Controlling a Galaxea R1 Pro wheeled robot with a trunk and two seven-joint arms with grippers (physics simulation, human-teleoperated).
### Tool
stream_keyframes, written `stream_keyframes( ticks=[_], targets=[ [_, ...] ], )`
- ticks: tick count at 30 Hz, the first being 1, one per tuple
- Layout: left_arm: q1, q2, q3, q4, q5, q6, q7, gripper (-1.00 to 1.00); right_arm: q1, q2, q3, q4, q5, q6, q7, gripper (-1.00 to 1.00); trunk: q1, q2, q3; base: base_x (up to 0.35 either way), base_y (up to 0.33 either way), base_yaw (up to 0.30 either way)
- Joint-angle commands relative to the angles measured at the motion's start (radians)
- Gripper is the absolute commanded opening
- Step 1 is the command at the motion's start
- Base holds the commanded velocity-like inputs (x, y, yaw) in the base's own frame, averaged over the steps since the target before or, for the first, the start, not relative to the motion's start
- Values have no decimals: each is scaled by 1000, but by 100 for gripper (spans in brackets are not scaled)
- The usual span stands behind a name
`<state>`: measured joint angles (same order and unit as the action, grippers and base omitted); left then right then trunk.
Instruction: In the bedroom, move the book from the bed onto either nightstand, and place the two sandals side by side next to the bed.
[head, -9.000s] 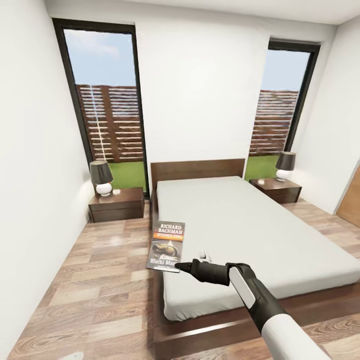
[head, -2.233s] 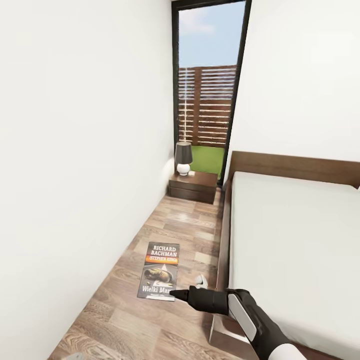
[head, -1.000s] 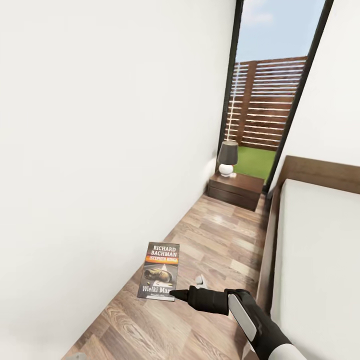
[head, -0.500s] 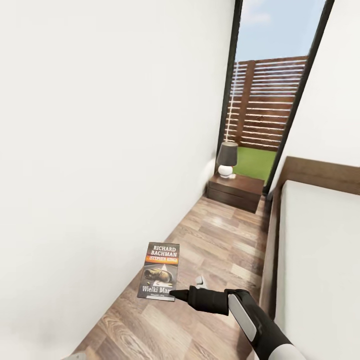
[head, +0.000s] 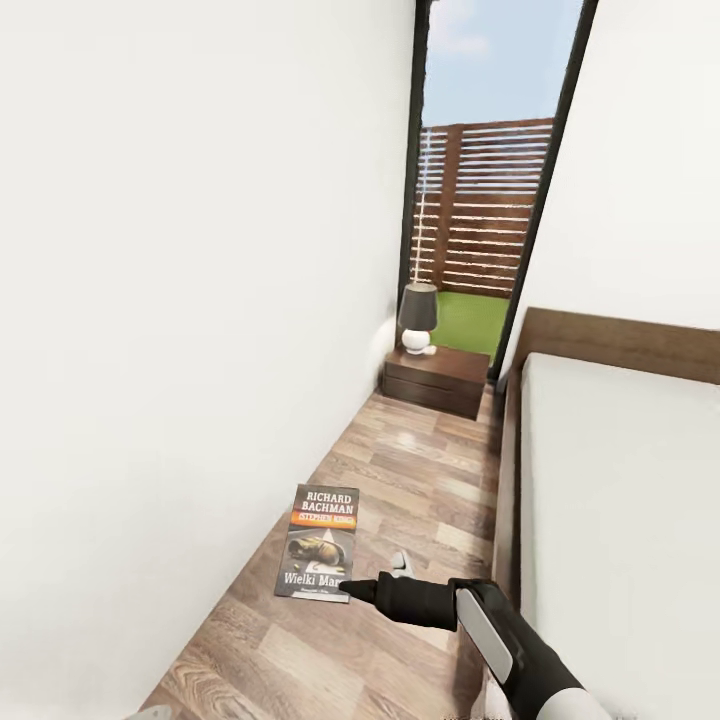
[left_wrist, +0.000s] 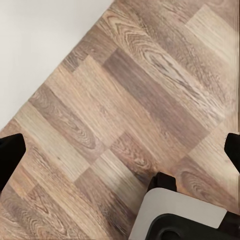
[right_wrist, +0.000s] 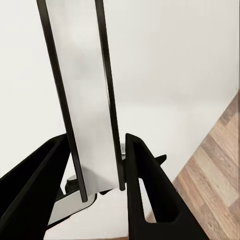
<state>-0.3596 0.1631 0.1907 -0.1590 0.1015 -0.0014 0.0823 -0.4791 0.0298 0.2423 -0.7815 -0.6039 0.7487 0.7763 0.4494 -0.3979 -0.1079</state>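
The bedroom's white wall (head: 180, 300) filled the space left of the bed (head: 620, 500), and a strip of wood plank floor (head: 400, 470) ran between wall and bed toward a tall dark-framed window (head: 480, 170) with a slatted fence behind it. At the far end of that strip, just left of the bed's headboard, stood the nightstand (head: 437, 380) with a dark-shaded lamp (head: 418, 318) on it.

In the head view the book (head: 320, 541) hung above the floor left of the bed, cover up, its near corner pinched in the right pincer (head: 352, 588). The right wrist view showed what the head view could not: the book (right_wrist: 87, 100) edge-on, clamped between the two black fingers (right_wrist: 145, 195). The left wrist view looked at floor planks (left_wrist: 125, 110), a wedge of wall and a grey part of the robot's body (left_wrist: 180, 220); the left pincer's dark tips sat at opposite edges of that view, spread wide.

The bed's right side and foot were cut off by the frame.
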Motion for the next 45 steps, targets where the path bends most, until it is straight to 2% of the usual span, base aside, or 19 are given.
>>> stream_keyframes(
  ticks=[1,10,25,32,39,45],
  targets=[
    [0,0,-2,-1,11,0,1,100,-1,0,0,0,-10,8,0,-100,1,-2,-2,8,21,-273],
    [0,1,-2,-1,11,1,1,100,-1,1,0,0,-10,8,-1,-100,1,-2,0,87,145,-189],
    [1,-2,-4,10,10,5,-14,100,-2,1,1,0,-10,8,-1,-100,1,-2,0,65,71,-26],
    [0,-16,-42,58,9,14,-58,100,-1,1,1,1,-10,8,0,-100,1,-2,0,19,6,-2],
    [0,-27,-60,70,9,72,-67,100,-1,1,1,2,-11,8,0,-100,1,-2,0,113,26,-1],
    [0,-34,-69,73,0,92,-69,100,-1,1,2,3,-11,8,0,-100,1,-2,0,233,74,0]
  ],
)
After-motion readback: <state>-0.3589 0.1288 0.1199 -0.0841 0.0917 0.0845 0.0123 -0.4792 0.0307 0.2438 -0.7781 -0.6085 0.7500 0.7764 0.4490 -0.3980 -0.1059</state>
